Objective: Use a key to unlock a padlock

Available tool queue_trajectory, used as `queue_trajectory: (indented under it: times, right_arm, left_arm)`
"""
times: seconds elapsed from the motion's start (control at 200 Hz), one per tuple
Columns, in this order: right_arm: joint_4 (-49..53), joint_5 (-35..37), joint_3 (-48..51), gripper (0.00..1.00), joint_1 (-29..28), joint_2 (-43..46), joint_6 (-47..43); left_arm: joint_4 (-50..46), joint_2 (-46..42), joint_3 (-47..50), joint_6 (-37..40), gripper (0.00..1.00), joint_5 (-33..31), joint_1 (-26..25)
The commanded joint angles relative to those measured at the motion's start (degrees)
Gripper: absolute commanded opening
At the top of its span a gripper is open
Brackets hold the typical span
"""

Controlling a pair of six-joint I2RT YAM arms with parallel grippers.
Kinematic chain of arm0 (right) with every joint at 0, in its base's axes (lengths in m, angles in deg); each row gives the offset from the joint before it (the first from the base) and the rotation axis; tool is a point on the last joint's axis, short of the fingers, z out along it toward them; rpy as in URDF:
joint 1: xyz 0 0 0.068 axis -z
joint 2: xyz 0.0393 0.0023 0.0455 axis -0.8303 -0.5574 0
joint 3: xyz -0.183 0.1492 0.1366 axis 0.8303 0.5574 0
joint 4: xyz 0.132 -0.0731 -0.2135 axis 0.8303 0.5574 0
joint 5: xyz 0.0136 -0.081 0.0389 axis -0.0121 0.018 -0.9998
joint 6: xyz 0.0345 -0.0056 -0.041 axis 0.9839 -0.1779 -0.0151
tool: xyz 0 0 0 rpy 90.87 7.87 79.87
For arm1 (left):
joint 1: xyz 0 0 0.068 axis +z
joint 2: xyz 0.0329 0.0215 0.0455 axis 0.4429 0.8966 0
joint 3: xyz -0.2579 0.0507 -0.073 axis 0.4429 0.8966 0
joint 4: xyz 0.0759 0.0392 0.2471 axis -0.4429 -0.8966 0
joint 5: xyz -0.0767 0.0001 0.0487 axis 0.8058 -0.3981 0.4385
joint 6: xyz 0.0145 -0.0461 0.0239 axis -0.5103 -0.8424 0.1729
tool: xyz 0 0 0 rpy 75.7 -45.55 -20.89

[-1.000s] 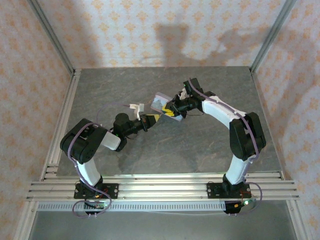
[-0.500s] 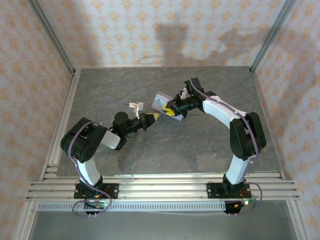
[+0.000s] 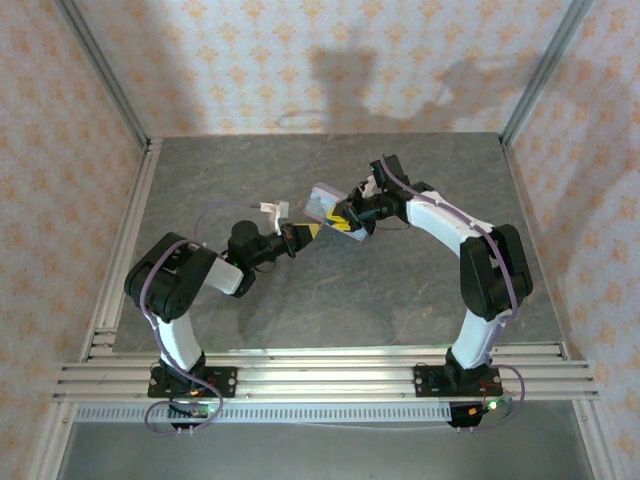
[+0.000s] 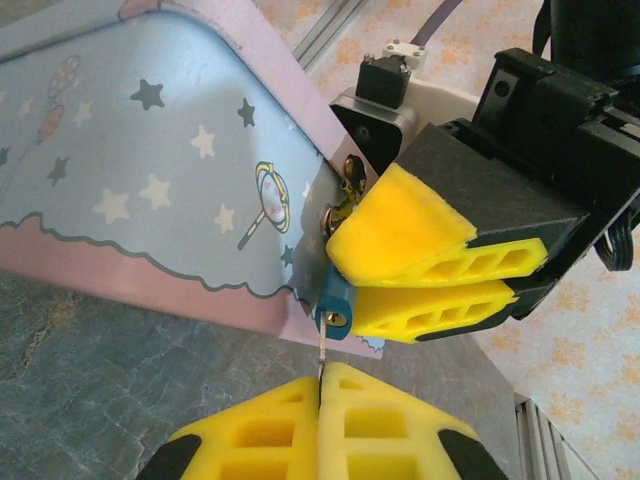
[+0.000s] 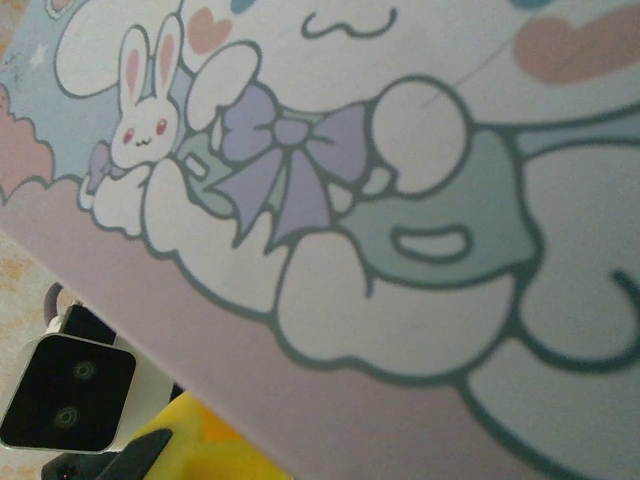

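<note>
Two arms meet mid-table: right gripper [image 4: 345, 285] pinches padlock [image 4: 335, 305] on tin [image 4: 150, 170], left gripper [image 4: 322, 385] clamps key [image 4: 322, 355], apparently inserted; twisting comes next.

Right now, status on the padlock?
Left gripper shut on key, blade meeting padlock. Right gripper clamps the lock. Nothing in the way.

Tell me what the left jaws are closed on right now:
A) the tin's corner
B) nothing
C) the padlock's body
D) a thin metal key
D: in the left wrist view the left gripper pinches a thin metal key, its tip up at the small blue padlock by the edge of the tin.
</note>
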Motion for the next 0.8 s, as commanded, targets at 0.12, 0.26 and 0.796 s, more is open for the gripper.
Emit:
queue_trajectory:
  times: [0.12,0.26,0.796]
  right_arm:
    - [-2.1,-1.4,-0.3,0.0,0.0,1.9,0.6]
    - [-2.1,-1.5,-0.1,0.0,0.0,1.8,0.5]
    - [-1.8,-1.8,0.2,0.0,0.0,2.1,0.4]
  left_arm:
    - [2.7,0.4,-1.7,0.9,0.0,1.3,-0.7]
    - [2.7,0.4,-1.5,1.1,0.0,1.3,-1.0]
    - [2.6,-0.5,-1.3,2.2,0.0,0.4,-1.2]
